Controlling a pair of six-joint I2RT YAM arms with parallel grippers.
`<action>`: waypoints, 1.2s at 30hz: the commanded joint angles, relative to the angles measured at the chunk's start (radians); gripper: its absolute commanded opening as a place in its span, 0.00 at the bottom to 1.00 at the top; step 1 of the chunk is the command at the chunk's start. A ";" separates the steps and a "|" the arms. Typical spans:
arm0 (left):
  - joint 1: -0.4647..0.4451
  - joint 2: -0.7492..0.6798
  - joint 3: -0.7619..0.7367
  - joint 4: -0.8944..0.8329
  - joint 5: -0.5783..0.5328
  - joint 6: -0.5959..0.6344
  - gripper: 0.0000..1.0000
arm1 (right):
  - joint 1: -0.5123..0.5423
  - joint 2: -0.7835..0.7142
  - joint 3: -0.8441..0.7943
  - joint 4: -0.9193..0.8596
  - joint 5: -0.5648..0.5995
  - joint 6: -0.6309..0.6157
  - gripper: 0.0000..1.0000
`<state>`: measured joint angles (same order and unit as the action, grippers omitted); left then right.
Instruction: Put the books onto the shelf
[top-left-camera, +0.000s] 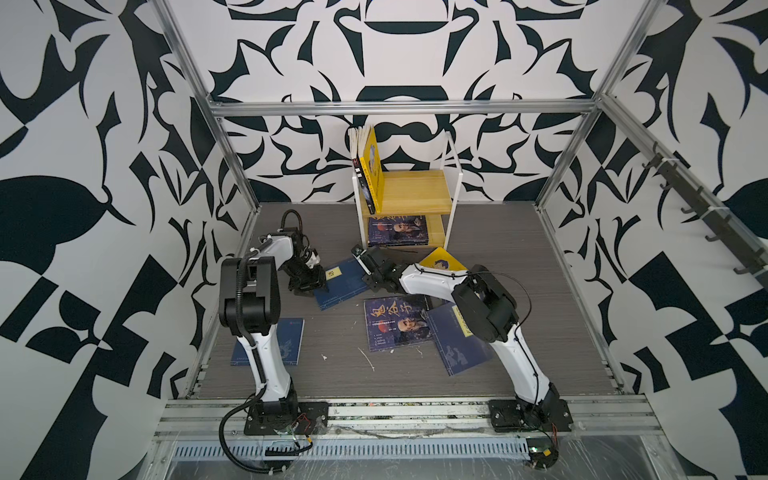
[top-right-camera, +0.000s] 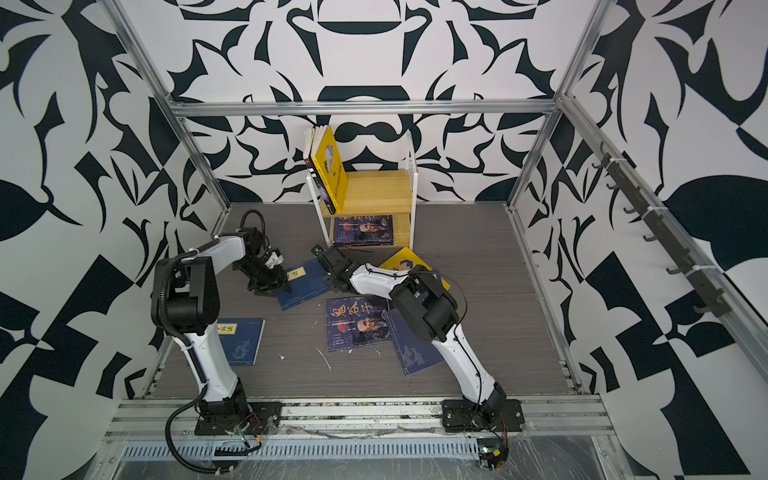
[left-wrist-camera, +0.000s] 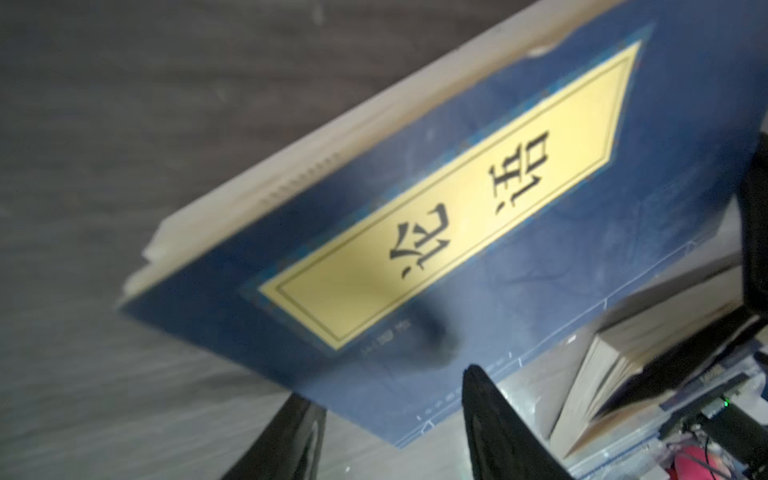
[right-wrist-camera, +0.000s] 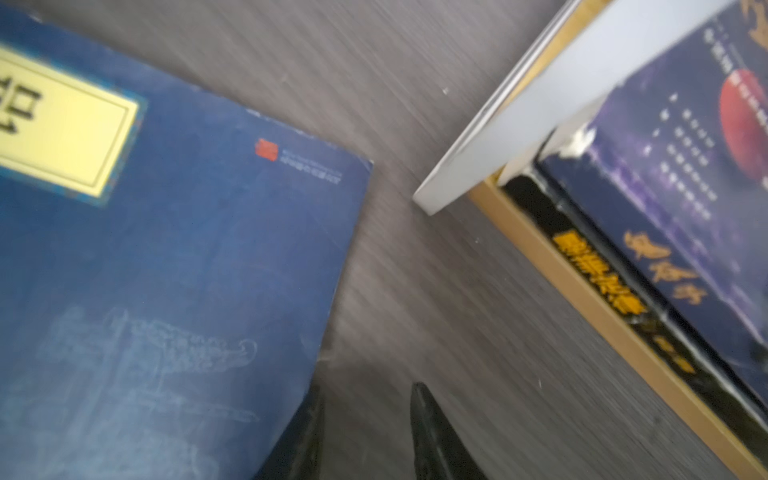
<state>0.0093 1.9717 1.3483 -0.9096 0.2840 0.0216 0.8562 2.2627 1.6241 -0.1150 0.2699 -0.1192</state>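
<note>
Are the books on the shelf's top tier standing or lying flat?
Standing: the books sit on edge, covers vertical, at the left end of the shelf.

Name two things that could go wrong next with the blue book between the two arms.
One: the left fingers straddle only an edge of the blue book; a thin paperback pinched there may sag or slip out. Two: the right fingers sit at the same book's corner, close to the shelf, so they could knock it or clash with the left fingers.
</note>
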 joint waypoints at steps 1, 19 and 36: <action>-0.008 -0.008 -0.006 0.018 0.065 -0.042 0.54 | 0.058 -0.135 -0.064 0.069 -0.067 -0.103 0.43; 0.001 -0.030 0.187 -0.023 -0.141 -0.004 0.72 | 0.136 -0.268 -0.147 -0.016 -0.217 -0.532 0.61; -0.028 0.199 0.324 -0.099 -0.154 0.023 0.39 | 0.207 -0.064 0.003 -0.032 -0.152 -0.560 0.68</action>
<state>-0.0074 2.1548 1.6581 -0.9546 0.1406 0.0330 1.0679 2.2093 1.5906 -0.1509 0.0959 -0.6682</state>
